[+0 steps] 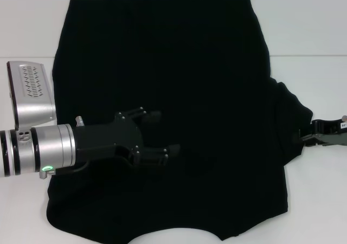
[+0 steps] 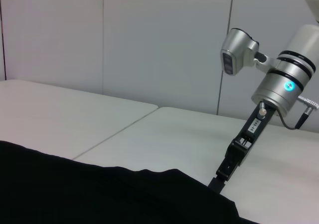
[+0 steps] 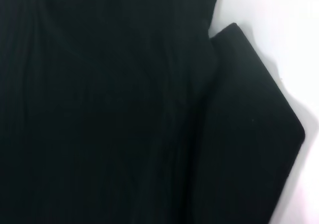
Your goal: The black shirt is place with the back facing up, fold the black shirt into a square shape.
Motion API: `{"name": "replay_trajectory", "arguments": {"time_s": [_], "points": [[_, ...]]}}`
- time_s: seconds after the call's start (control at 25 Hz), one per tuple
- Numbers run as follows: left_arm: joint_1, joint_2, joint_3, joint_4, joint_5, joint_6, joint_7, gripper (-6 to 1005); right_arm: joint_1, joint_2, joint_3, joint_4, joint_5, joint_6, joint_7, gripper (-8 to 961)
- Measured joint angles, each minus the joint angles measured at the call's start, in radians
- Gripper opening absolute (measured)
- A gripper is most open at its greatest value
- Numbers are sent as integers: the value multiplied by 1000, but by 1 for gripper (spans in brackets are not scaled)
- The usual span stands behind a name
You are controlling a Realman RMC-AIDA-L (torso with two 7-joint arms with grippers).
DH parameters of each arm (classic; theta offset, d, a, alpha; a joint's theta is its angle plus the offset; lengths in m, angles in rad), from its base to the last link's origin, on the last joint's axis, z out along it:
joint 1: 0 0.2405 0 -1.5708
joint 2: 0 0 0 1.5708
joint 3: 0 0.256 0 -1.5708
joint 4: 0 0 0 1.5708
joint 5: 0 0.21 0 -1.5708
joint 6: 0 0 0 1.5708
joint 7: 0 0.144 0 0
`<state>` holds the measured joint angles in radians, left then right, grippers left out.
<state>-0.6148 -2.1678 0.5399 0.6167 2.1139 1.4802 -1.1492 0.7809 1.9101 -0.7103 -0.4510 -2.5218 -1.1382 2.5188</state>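
the large matte-black soft fabric shirt (image 1: 168, 92) lies spread flat over most of the white tabletop (image 1: 314, 27), its left side looking already folded inward to a straight edge, while the right sleeve still sticks out toward the robot's right. the left pincer (image 1: 157, 135) hovers over or rests on the lower middle of the shirt, its two fingers spread apart with nothing between them. the right pincer (image 1: 314, 138) sits at the tip of the right sleeve, just touching the cloth edge; whether it is clamped on the sleeve or apart i cannot tell.

the risk, as i judge it, lies mostly on the right side. if the hold on the sleeve tip catches only a thin bit of hem, the cloth may slip out partway across and leave a crooked flap. pulling the sleeve over could also drag the whole body of the shirt sideways and spoil the straight left edge, since soft fabric shifts easily on a smooth surface. the left pincer lies in the way of that fold: a sleeve brought inward could land on it or bunch against it.

beyond the shirt, only a seam line (image 1: 309, 56) crosses the tabletop and a pale panelled wall (image 2: 124, 45) stands behind it; nothing else obstructs.
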Motion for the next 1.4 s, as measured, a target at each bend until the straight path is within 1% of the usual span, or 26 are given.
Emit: {"name": "replay_trajectory", "arguments": {"time_s": [0.16, 0.52, 0.72, 0.96, 1.16, 1.36, 1.4], "points": [[0, 0, -1, 0, 0, -1, 0, 950, 1, 4, 0, 0, 0, 11, 2, 403], [1, 2, -8, 0, -1, -2, 0, 950, 1, 4, 0, 0, 0, 28, 11, 393], [1, 2, -9, 0, -2, -2, 0, 950, 3, 4, -9, 0, 0, 42, 11, 285], [3, 2, -10, 0, -3, -1, 0, 950, 11, 6, -43, 0, 0, 54, 19, 155], [6, 2, -13, 0, -3, -1, 0, 950, 7, 7, -38, -10, 5, 53, 19, 40], [6, 2, -12, 0, -8, -1, 0, 949, 4, 1, -37, -12, 7, 34, 23, 74], [6, 2, -12, 0, -10, -1, 0, 949, 4, 1, -37, -12, 7, 30, 23, 112]]}}
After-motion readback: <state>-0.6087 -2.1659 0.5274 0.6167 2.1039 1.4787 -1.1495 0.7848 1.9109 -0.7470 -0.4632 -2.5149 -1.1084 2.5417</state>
